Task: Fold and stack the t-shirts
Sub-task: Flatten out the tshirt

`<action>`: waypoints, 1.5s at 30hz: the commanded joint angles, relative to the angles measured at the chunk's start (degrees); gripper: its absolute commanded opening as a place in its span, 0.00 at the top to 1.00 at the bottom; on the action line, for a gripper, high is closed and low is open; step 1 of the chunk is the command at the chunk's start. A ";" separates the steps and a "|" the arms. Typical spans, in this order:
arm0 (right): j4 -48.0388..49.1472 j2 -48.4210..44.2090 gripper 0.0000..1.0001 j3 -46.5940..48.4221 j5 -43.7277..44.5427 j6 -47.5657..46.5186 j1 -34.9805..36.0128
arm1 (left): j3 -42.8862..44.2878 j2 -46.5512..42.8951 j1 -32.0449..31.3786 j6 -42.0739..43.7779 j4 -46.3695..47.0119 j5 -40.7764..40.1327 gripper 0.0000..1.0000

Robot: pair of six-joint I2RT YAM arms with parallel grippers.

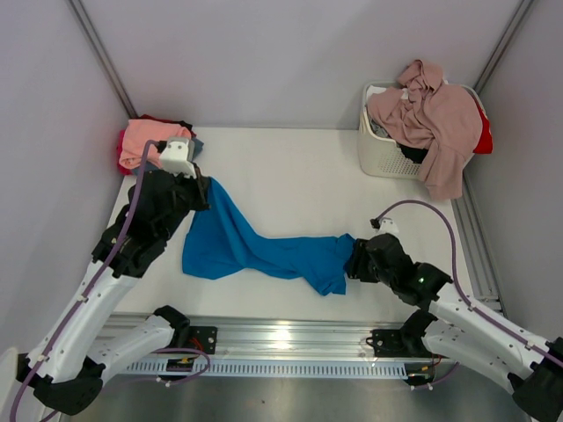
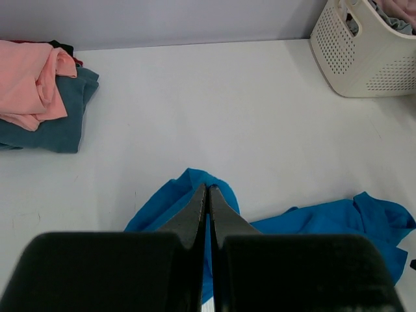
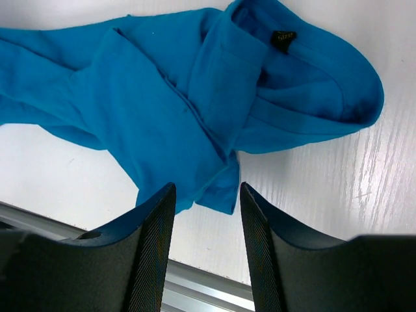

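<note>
The bright blue t-shirt (image 1: 255, 246) (image 2: 325, 221) (image 3: 149, 97) lies stretched and crumpled across the white table. My left gripper (image 1: 206, 186) (image 2: 209, 188) is shut on its upper left corner, with blue cloth pinched between the jaws. My right gripper (image 1: 352, 260) (image 3: 207, 188) is open at the shirt's right end, where a cloth corner hangs just ahead of the fingertips; the black neck label (image 3: 282, 40) faces up. A pile of t-shirts sits at the back left, salmon pink (image 1: 149, 141) (image 2: 29, 78) over slate blue-grey (image 2: 58, 123). A dusty mauve-pink t-shirt (image 1: 435, 123) drapes over the basket.
The white slatted basket (image 1: 378, 154) (image 2: 364, 58) stands at the back right, holding more clothes, one of them red (image 1: 482, 132). A metal rail (image 1: 281, 338) (image 3: 195, 286) runs along the table's near edge. Grey walls close in the left, back and right.
</note>
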 commanded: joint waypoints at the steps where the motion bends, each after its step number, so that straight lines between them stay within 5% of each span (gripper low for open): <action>1: 3.93 -2.41 0.52 -1.76 -0.74 2.30 -1.33 | 0.59 0.03 -0.63 0.96 2.34 0.32 0.99; 45: 15.80 -3.29 0.68 -9.93 -5.40 5.91 -4.94 | -0.38 -0.67 -2.22 2.37 2.34 -0.65 0.99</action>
